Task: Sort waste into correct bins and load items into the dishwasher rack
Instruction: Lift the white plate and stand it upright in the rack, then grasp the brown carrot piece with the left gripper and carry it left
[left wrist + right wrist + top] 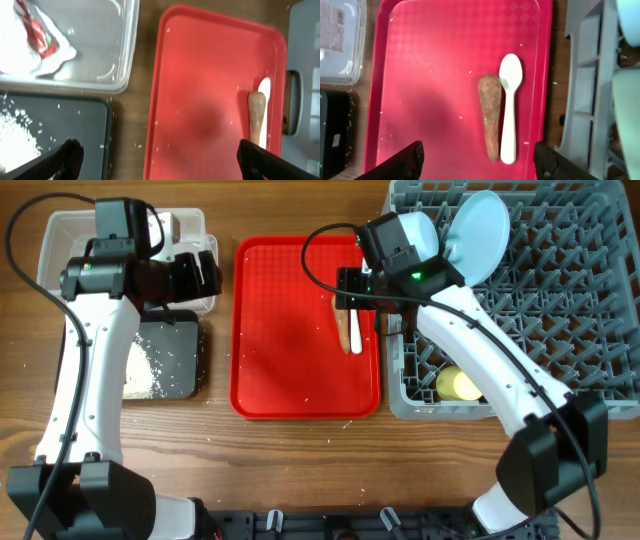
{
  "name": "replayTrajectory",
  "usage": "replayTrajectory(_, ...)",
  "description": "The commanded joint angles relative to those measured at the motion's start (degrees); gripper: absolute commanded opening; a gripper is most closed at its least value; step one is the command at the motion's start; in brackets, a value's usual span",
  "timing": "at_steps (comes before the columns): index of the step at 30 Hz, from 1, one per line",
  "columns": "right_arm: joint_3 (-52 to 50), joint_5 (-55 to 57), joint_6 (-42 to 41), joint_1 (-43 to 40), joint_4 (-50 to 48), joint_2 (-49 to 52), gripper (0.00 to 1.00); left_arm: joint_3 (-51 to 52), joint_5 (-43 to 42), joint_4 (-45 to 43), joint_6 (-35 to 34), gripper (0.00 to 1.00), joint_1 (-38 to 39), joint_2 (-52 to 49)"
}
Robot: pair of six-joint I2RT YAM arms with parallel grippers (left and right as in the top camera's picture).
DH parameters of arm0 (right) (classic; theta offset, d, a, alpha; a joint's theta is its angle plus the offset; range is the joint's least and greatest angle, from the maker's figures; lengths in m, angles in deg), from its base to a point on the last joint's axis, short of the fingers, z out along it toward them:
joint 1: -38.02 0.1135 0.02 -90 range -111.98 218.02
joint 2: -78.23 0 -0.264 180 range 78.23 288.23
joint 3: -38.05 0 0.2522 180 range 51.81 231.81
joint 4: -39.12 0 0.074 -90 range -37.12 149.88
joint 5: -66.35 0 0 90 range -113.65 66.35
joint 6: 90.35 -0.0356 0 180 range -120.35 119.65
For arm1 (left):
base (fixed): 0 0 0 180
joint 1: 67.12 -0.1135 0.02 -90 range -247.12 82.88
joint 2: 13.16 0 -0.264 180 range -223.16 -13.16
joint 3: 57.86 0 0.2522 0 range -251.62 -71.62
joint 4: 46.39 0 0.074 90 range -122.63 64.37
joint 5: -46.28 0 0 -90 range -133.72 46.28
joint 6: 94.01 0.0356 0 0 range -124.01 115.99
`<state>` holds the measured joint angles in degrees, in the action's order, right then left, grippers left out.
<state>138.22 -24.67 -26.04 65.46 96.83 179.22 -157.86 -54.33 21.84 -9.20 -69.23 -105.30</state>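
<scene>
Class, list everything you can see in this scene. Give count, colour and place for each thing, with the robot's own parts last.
red tray: one, red, middle
sausage piece: one, brown, on red tray
spoon: one, white, beside sausage piece
tub: one, clear, left side
wrapper: one, red-and-white, in tub
black tray: one, black, next to tub
crumbs: many, white, in black tray
rack: one, grey, right side
plate: one, pale blue, in rack
bowls: two seen, pale, in rack, partly hidden
cup: one, yellow, in rack
left gripper: open
right gripper: open, above sausage piece

You're at a robot test bench staged for dish clearing: a wooden table (300, 470) bears two cabled robot arms (95, 380), a dish rack (570, 310), a red tray (285, 350), a clear tub (50, 240) and a black bin (185, 365).
</scene>
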Motion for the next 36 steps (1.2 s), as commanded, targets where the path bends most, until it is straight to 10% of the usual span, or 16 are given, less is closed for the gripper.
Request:
replayTrajectory(1, 0.26, 4.48, 0.20, -1.84, 0.87, -10.10, 0.75, -0.68, -8.02, 0.39, 0.24, 1.00, -0.24, 0.35)
replayTrajectory(11, 0.26, 9.99, 0.11, -21.42, 7.04, -26.23, 0.86, 0.15, -8.37, -17.79, -5.73, 1.00, 23.12, -12.35)
replayTrajectory(25, 0.26, 10.05, 0.11, -22.64, 11.26, -25.44, 0.90, 0.13, 11.76, -23.10, -13.33, 0.88, 34.77, -30.10)
replayTrajectory(36, 0.26, 11.56, 0.22, -22.64, 12.76, -25.44, 0.90, 0.15, 14.23, -23.52, -13.31, 0.48, 34.84, -31.08)
